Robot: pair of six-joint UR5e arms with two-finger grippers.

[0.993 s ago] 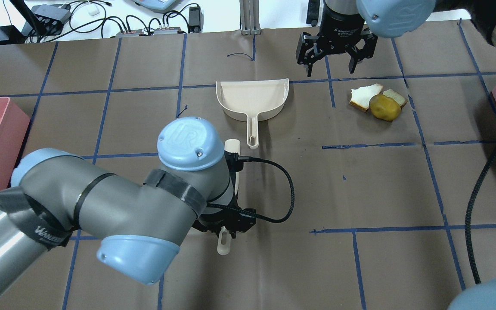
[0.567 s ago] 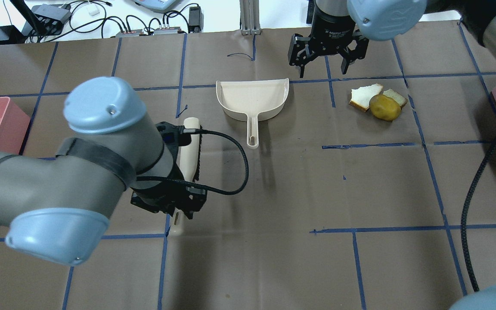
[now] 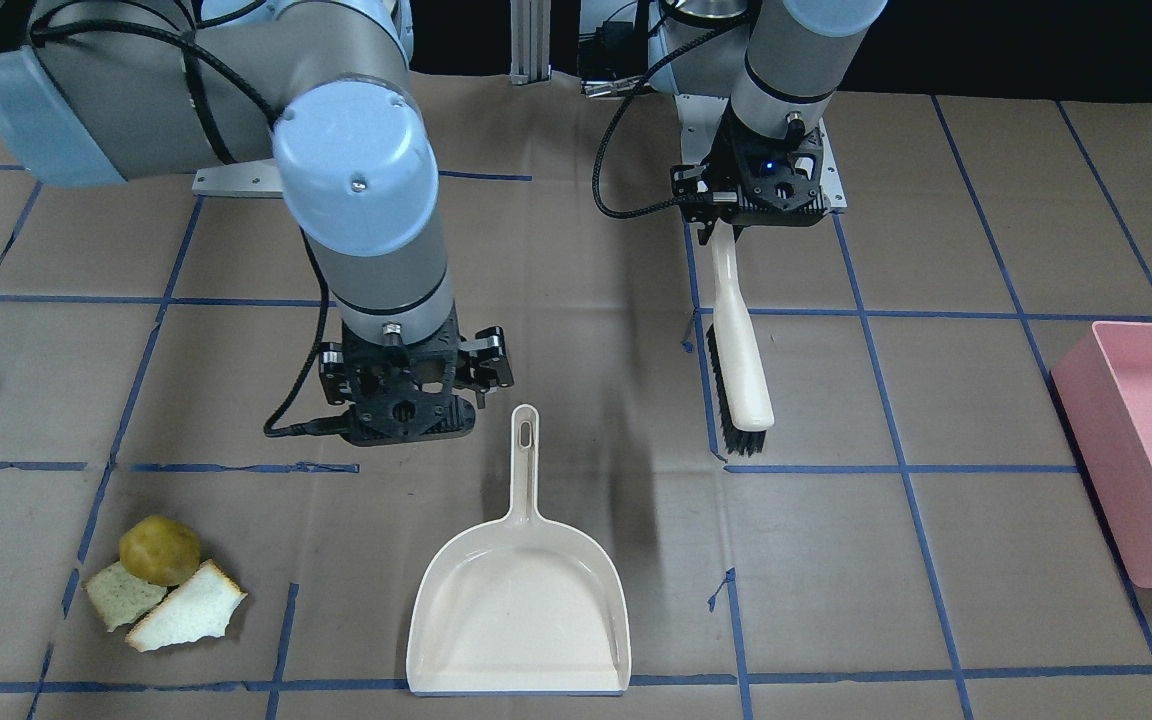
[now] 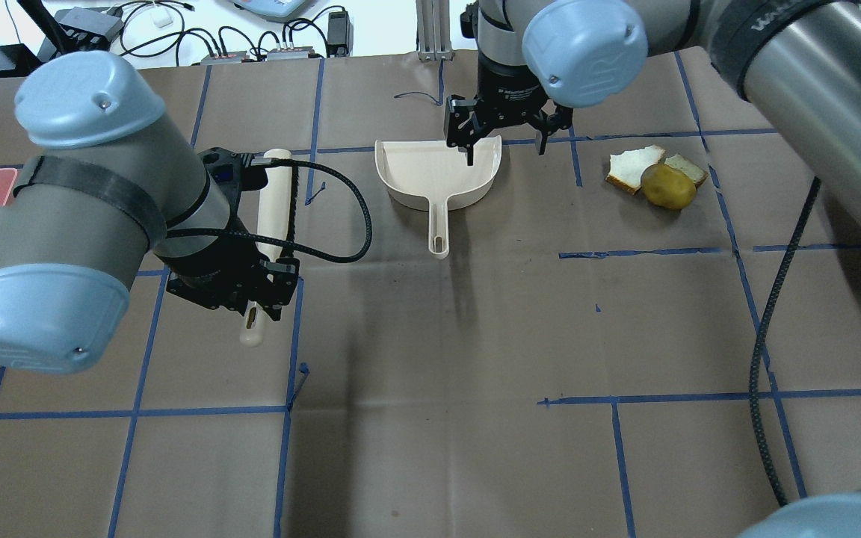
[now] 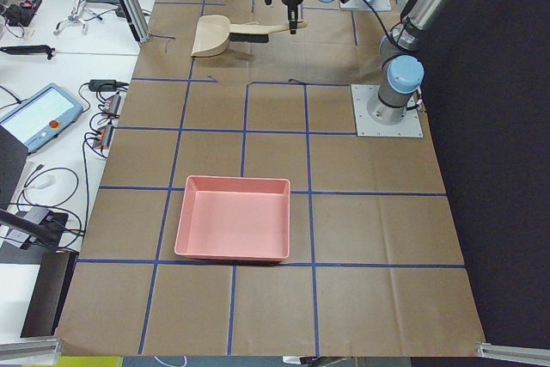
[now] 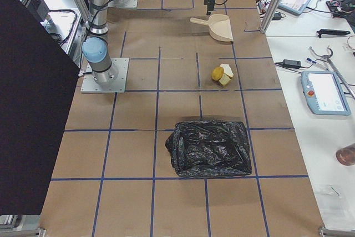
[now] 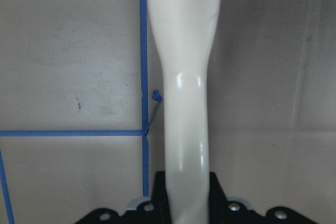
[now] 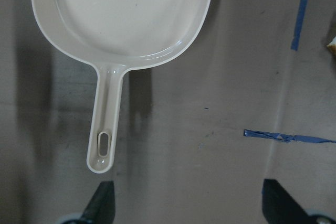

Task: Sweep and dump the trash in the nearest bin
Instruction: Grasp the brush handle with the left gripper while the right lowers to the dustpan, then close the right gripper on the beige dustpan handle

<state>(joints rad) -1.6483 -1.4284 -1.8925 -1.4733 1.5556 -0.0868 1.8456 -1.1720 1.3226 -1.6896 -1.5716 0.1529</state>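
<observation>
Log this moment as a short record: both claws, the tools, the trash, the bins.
left claw: shut on the handle of the brush
right claw: open, empty, above the table beside the dustpan's handle
dustpan: flat on the table, empty, not gripped
trash: potato-like lump touching white slice and greenish slice, to the robot's right of the dustpan
bins: pink bin at the robot's left end; black-bagged bin at its right end, apparently nearer the trash

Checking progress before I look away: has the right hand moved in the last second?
Yes. In the overhead view the right hand shifted toward the view's left, and now hangs over the right corner of the unmoved dustpan.
</observation>
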